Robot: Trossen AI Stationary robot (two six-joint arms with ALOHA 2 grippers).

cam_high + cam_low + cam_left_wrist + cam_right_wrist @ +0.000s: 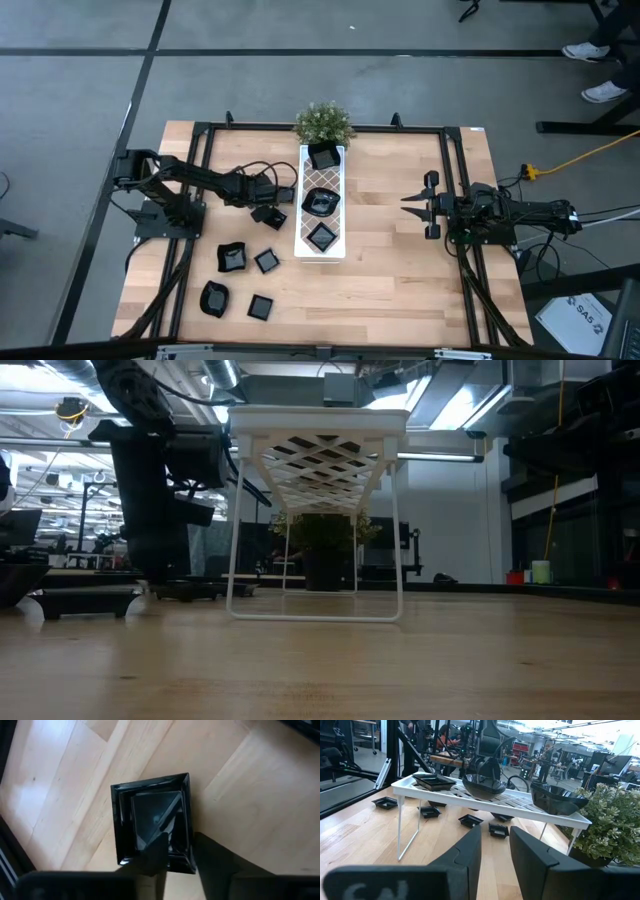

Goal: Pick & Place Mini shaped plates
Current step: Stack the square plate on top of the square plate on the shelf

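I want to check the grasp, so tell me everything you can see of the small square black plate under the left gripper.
The small glossy black square plate has a raised rim with sharp corners stepping down to a flat, reflective centre. It looks like glazed ceramic or plastic. It sits beside the long white lattice tray, with the light wooden table around it. The left gripper straddles one rim edge, one dark finger inside the dish, one outside; whether it is lifted cannot be told.

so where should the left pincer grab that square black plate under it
Grip the raised rim of the square plate on the edge nearest the left pincer, coming straight down, one finger inside and one outside. The plate's centre is flat, so only its rim offers something to pinch.
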